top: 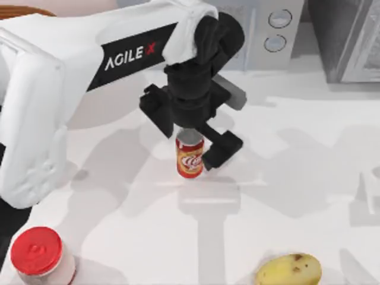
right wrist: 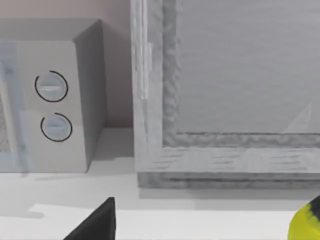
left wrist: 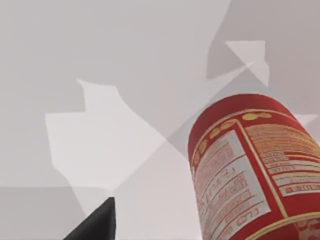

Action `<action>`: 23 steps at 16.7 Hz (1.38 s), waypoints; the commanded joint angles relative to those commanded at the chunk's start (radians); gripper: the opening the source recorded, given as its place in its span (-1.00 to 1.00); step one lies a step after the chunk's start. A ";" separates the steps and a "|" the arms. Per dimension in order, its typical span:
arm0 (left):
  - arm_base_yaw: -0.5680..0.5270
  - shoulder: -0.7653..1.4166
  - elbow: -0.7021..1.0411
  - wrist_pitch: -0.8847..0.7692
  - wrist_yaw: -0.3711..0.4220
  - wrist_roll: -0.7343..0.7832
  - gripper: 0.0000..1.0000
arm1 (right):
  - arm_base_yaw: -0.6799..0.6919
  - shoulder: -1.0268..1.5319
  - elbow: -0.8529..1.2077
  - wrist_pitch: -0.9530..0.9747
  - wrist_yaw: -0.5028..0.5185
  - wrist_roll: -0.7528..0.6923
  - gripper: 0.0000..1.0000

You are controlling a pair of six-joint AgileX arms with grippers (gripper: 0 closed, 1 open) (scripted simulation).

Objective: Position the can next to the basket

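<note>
1. Can (top: 190,155), small, red and orange with a white script logo and a silver top, stands upright near the middle of the white table (top: 285,196), directly under the left gripper (top: 193,139).
2. Around the jaws: a white jar with a red lid (top: 38,255) sits well apart toward the table's near left corner, and a yellowish potato with brown spots (top: 289,270) lies well apart at the near edge, right of the can. Neither stands close to the can.
3. Behind the gripper, at the table's far side, a grey microwave with two round dials (top: 276,29) stands; the right wrist view shows it (right wrist: 52,105) beside a grey framed panel (right wrist: 225,100).
4. Bare tabletop lies open to the right of the jaws and in front of them.
5. Left gripper's black fingers (top: 222,148) are spread apart, one on each side of the can's upper part, not closed on it; the left wrist view shows the can's label (left wrist: 255,175) close by and one dark fingertip (left wrist: 97,225).
6. Right arm: its gripper state cannot be told.
</note>
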 joint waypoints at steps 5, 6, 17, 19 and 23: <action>0.000 0.000 0.000 0.000 0.000 0.000 0.70 | 0.000 0.000 0.000 0.000 0.000 0.000 1.00; 0.000 0.000 0.000 0.000 0.000 0.000 0.55 | 0.000 0.000 0.000 0.000 0.000 0.000 1.00; 0.000 0.000 0.000 0.000 0.000 0.000 -1.00 | 0.000 0.000 0.000 0.000 0.000 0.000 1.00; 0.000 0.000 0.000 0.000 0.000 0.000 -1.00 | 0.000 0.000 0.000 0.000 0.000 0.000 1.00; 0.000 0.000 0.000 0.000 0.000 0.000 -1.00 | 0.000 0.000 0.000 0.000 0.000 0.000 1.00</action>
